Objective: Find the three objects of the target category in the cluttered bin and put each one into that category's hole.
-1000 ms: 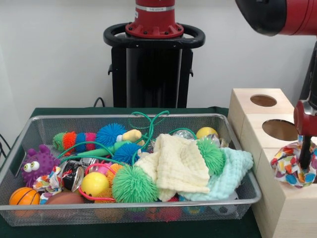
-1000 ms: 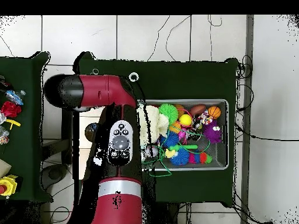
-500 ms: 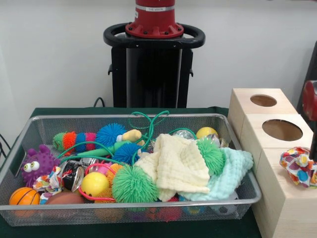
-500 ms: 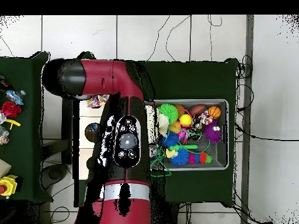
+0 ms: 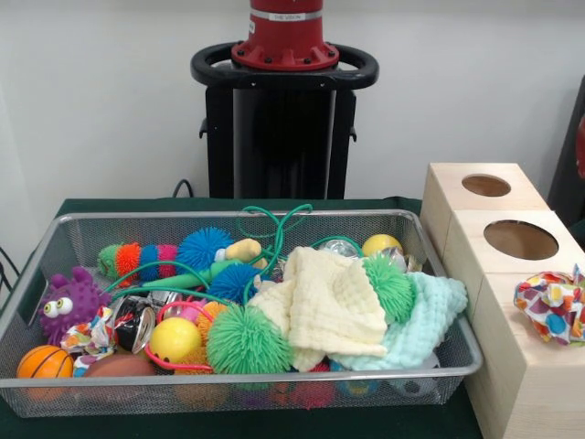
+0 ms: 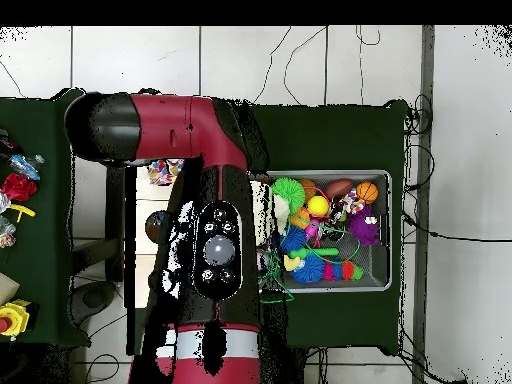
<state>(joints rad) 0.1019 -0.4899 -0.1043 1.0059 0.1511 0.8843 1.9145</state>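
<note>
Front view showed a wire mesh bin (image 5: 37,274) on the green cloth, packed with toys. A cream cloth (image 5: 334,306) lay heaped right of centre, overlapping a mint green cloth (image 5: 420,320) at the bin's right end. A large green spiky ball (image 5: 245,343) sat against the near wall, with a yellow ball (image 5: 174,338) just to its left. An orange basketball (image 5: 44,362) filled the near left corner, and a purple spiky toy with big eyes (image 5: 66,300) sat just beyond it. A blue spiky ball (image 5: 203,247) and a striped fuzzy caterpillar (image 5: 132,258) lay toward the far wall, with a green cord (image 5: 274,229) looping over them.

Right of the bin stood a stepped wooden box (image 5: 539,393) with two round holes visible in its top, one far (image 5: 486,186) and one nearer (image 5: 520,240). A bundle of colourful polka-dot fabric (image 5: 551,308) rested on the nearest block's top, at the right edge, well apart from the bin.

From overhead, the red and black arm (image 6: 215,250) covered the box and the bin's left end, and the same fabric bundle (image 6: 166,172) peeked out beside it. The gripper itself could not be made out in either view, so whether it was spread or pressed together could not be told.
</note>
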